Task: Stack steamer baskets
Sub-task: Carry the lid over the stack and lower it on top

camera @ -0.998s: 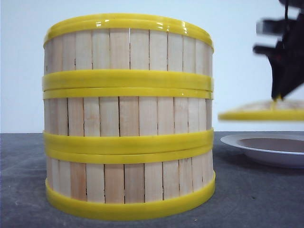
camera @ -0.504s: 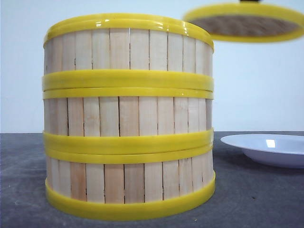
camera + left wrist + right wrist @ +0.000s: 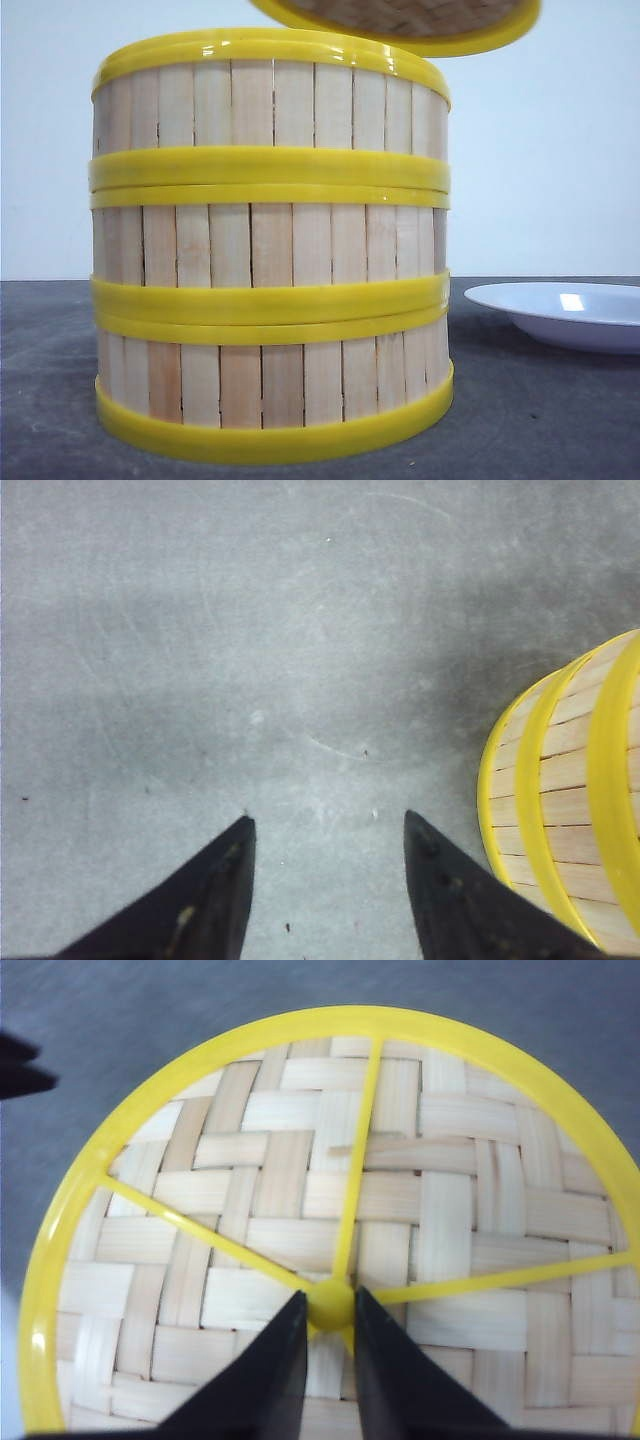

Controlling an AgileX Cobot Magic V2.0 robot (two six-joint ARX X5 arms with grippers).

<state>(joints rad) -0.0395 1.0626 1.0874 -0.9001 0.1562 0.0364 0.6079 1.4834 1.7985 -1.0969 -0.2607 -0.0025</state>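
Since the earlier frame the lid (image 3: pixel 400 22) has shifted left, over the steamer baskets (image 3: pixel 270 245), which stand stacked three high on the table (image 3: pixel 540 410). The right gripper (image 3: pixel 328 1305) is clamped on the lid's knob (image 3: pixel 330 1303). The left gripper (image 3: pixel 328 825) is spread apart, empty, beside the stack.

- Looks like a lab test bench: bare grey table (image 3: pixel 560 420), blank white wall (image 3: pixel 540 150) behind it.
- Only staged props: stacked baskets (image 3: pixel 270 250), plate (image 3: pixel 560 312) beside them.

The right hand (image 3: pixel 328 1312) grips the woven lid (image 3: pixel 430 1220) by its yellow knob (image 3: pixel 330 1303).
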